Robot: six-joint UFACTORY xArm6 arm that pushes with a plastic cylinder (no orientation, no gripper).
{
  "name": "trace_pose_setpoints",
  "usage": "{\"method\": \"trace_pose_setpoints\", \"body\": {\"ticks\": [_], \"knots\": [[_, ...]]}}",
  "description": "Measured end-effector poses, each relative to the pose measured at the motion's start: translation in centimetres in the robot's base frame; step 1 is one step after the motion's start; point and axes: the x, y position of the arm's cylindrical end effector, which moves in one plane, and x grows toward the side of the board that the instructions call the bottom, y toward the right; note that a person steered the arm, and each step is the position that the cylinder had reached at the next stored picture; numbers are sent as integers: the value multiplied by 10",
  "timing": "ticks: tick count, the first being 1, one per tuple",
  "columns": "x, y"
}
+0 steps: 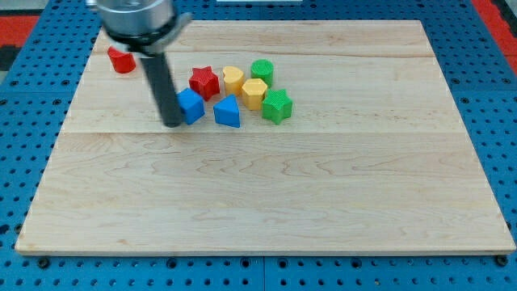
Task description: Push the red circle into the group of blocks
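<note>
- No pincer on this rig; my tip (173, 123) touches blue cube (191, 106), group's left edge.
- Red circle (122, 61) sits apart, table (266, 202) top-left.
- Step: approach pending. Next: get behind circle's far left, push right-down.

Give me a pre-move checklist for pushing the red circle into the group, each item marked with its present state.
1. Red circle in view, alone at the view's upper left: ok.
2. Group together: red star, yellow blocks, green blocks, blue blocks: ok.
3. My tip behind the circle for the push: not ok, it sits beside the left blue block.
4. Tip touching that blue block: cannot tell.
5. Board between circle and group free: not ok, my rod stands there.
</note>
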Motion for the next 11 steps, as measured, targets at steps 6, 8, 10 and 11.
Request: {"method": "trace_pose_setpoints", "body": {"ticks": [6,8,10,11], "knots": [[-187,-82],[-147,-26],[-131,9],[-131,9]]}}
